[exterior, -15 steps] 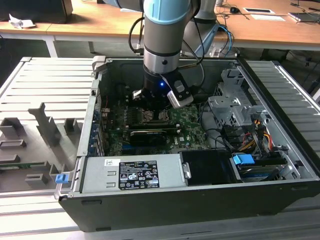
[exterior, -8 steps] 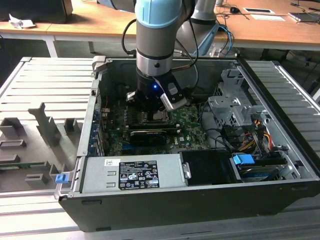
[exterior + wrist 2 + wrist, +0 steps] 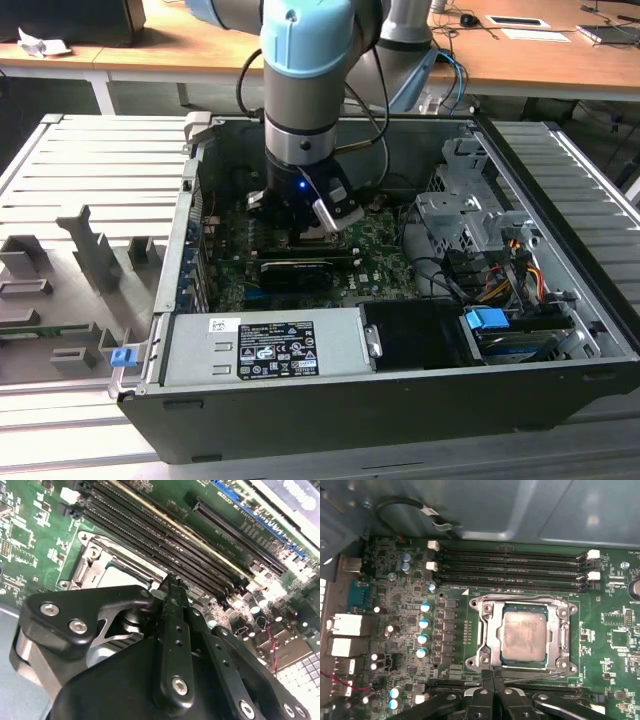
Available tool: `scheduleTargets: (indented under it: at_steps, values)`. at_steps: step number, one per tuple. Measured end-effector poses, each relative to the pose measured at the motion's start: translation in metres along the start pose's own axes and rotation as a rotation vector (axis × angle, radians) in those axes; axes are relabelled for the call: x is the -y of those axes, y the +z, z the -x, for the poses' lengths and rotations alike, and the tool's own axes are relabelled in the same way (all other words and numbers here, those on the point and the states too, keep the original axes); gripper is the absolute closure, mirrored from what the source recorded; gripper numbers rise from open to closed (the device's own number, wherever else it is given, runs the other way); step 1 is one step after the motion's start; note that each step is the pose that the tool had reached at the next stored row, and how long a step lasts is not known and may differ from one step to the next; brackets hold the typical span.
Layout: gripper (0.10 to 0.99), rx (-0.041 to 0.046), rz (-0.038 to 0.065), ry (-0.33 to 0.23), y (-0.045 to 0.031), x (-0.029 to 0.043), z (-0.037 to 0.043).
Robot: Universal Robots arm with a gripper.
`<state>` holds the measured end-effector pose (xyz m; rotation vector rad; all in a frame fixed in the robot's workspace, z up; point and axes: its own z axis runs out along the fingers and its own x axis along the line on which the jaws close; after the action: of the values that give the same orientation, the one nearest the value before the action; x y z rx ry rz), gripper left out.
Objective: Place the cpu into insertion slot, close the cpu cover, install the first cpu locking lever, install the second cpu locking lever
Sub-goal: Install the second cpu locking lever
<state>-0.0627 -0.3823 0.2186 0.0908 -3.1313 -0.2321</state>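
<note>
The tool (image 3: 492, 680), fingers pressed together with nothing pinched, touches the near edge of the cpu cover (image 3: 485, 630); just beyond, the cpu (image 3: 525, 636) lies flat in the insertion slot (image 3: 551, 611), cover closed around it; memory slots (image 3: 510, 570) run farther off.

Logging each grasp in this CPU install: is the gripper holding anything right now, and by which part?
Nothing visibly held. The black gripper has its fingers together at the edge of the silvery metal cpu cover, which lies over the square silver-grey cpu seated in its socket.
</note>
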Motion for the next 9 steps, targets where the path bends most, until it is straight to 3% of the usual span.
scheduleTargets:
  at_steps: [2,7,9]
  values:
    - [0.980,0.0009,0.011,-0.001,-0.0002,0.0048,-0.0014]
    - [0.980,-0.0021,0.032,-0.030,0.0013,0.0085,-0.0057]
    - [0.980,-0.0003,0.047,-0.031,0.0028,0.0114,-0.0103]
